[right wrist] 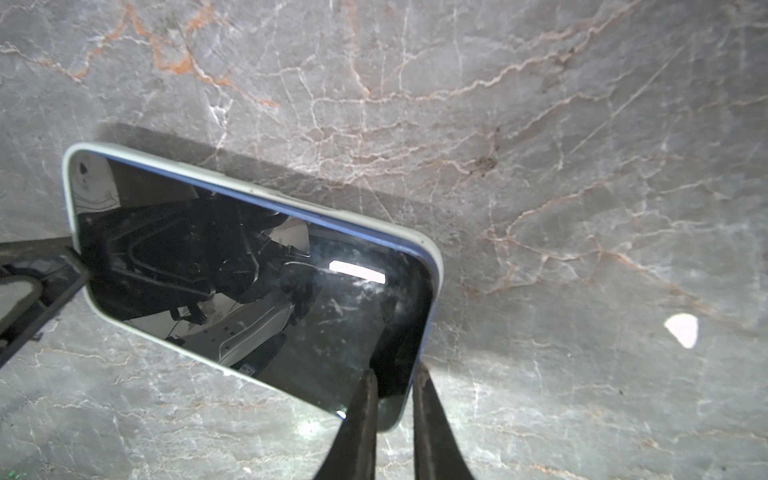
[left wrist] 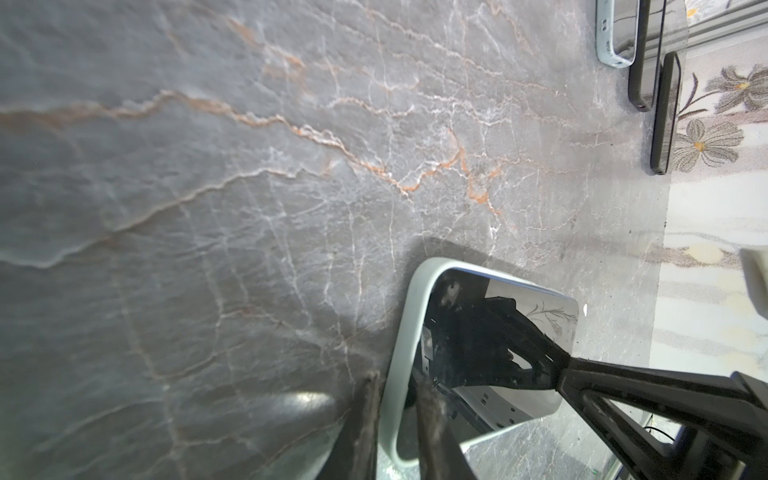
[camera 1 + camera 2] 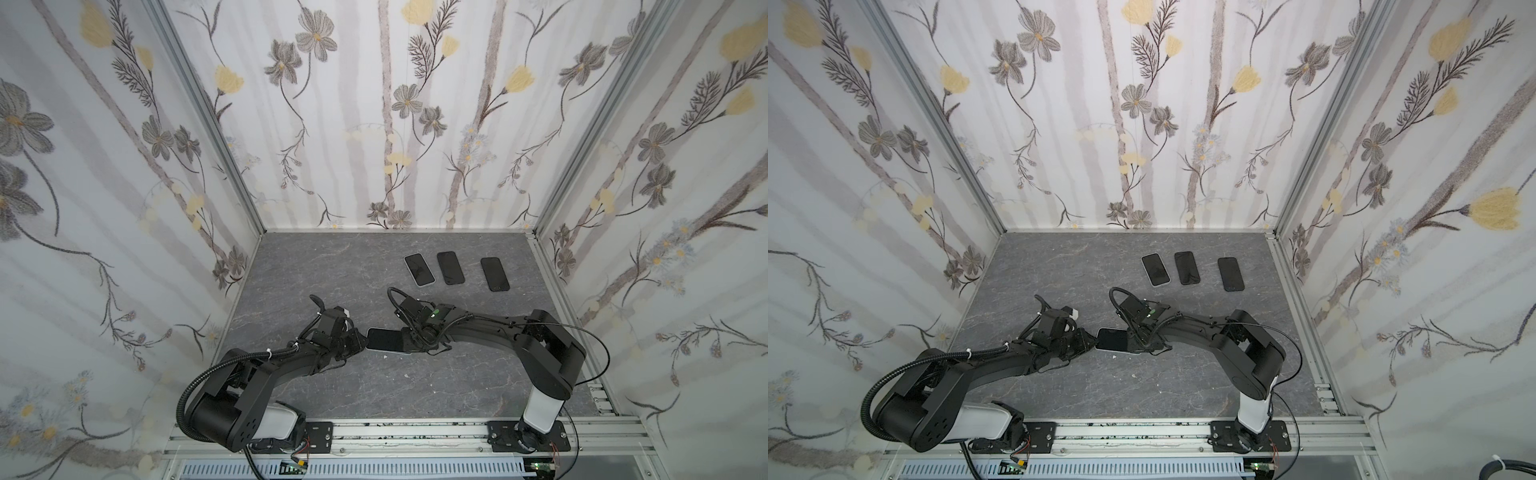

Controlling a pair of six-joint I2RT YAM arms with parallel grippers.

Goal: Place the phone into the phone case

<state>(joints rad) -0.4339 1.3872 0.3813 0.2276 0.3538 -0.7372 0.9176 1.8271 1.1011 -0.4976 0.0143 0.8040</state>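
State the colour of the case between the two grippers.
Pale mint-green matte phone case, clearest in left wrist view.

Even overhead light is filling both top views, and the floral walls (image 3: 374, 124) are bowing outward toward the frame edges. In the right wrist view the phone (image 1: 249, 270) screen is mirroring a bright lamp strip and throwing a dark shadow across the tabletop (image 1: 582, 187). The left gripper (image 2: 397, 380) jaws are blurring, close to the lens, beside the pale phone case (image 2: 409, 324).
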